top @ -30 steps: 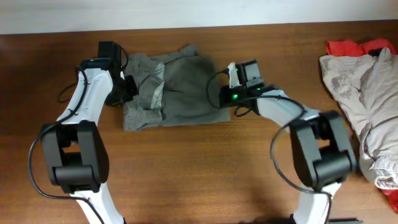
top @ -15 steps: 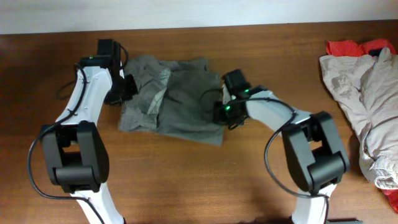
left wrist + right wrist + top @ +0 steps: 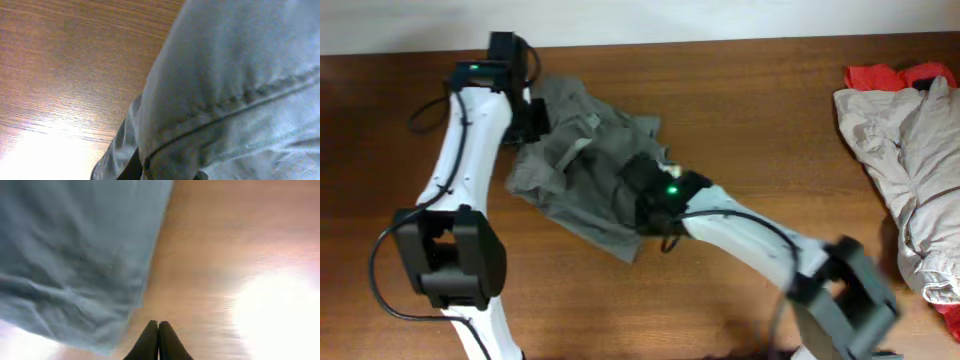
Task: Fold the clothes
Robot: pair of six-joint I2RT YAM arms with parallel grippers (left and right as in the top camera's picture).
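Note:
A grey-green garment [image 3: 582, 170] lies rumpled and skewed on the wooden table, left of centre. My left gripper [image 3: 527, 118] is at its upper left corner. In the left wrist view the cloth [image 3: 235, 75] fills most of the frame, and a seamed fold sits between the jaws of the left gripper [image 3: 165, 172], which are shut on it. My right gripper [image 3: 645, 200] reaches over the garment's lower right part. In the right wrist view the fingers of the right gripper [image 3: 158, 332] are pressed together with nothing between them, over bare wood just right of the cloth's edge [image 3: 75, 265].
A pile of clothes sits at the table's right edge: a beige garment [image 3: 910, 150] with a red one [image 3: 880, 75] behind it. The table's far edge [image 3: 740, 40] meets a white wall.
My right arm has swept back and slightly left across the garment. The garment has turned from a squared fold into a skewed, diagonal heap. My left gripper has risen a little.

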